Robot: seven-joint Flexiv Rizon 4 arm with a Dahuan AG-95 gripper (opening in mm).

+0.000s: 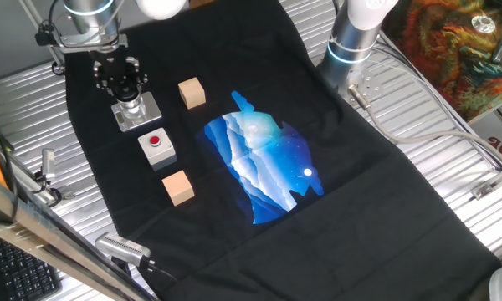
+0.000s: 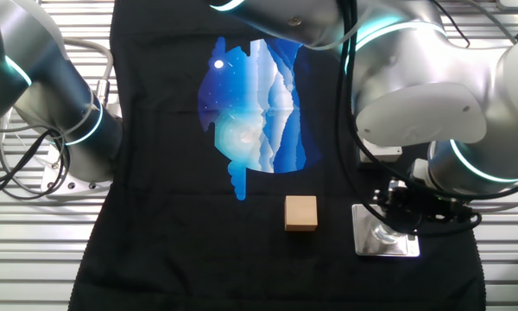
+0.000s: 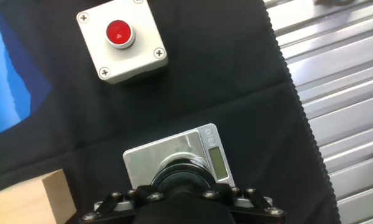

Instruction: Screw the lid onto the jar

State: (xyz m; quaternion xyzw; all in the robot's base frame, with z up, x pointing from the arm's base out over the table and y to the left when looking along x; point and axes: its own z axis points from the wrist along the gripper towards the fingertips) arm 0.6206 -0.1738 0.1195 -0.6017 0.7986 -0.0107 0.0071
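Observation:
The jar (image 1: pixel 130 107) stands upright on a small digital scale at the back left of the black cloth. My gripper (image 1: pixel 127 94) comes straight down on the jar's top. In the hand view the round black lid (image 3: pixel 183 178) sits directly under the gripper (image 3: pixel 183 190), over the scale, and the fingers appear closed around it. The gripper body hides the fingertips there. In the other fixed view the gripper (image 2: pixel 395 218) covers the jar (image 2: pixel 382 235) on the scale.
A grey box with a red button (image 1: pixel 157 148) sits just in front of the jar. One wooden cube (image 1: pixel 192 93) lies to the jar's right, another (image 1: pixel 177 186) nearer the front. A blue print (image 1: pixel 263 159) marks the cloth's middle. A second arm's base (image 1: pixel 356 42) stands at the back right.

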